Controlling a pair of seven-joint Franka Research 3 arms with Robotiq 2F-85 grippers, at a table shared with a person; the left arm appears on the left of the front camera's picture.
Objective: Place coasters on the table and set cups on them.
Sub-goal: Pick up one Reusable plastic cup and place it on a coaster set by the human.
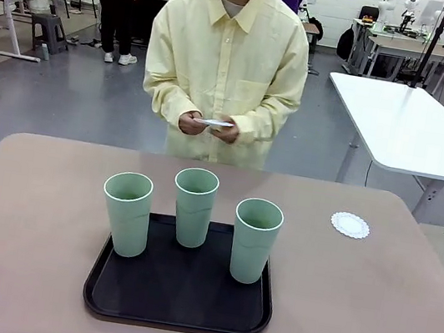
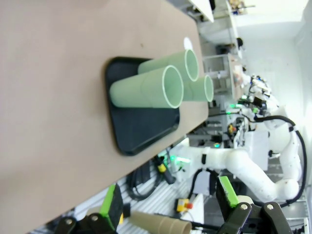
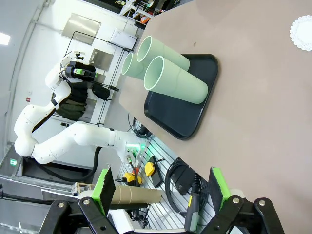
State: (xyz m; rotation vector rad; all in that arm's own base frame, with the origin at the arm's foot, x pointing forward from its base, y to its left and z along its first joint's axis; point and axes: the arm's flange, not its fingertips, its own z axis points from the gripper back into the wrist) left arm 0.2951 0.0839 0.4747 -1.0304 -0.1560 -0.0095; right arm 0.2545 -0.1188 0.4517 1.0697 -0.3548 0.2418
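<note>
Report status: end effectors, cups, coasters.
Left end effector and right end effector open, empty. Three cups on tray. One coaster on table; person's hands hold something white. No obstruction seen.

Grey floor [image 1: 88,103], wht table [image 1: 414,129] at back

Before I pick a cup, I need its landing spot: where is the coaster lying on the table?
In the front view, the coaster lies flat on the table, on the robot's right, off the black tray and nearest the rightmost cup.
</note>
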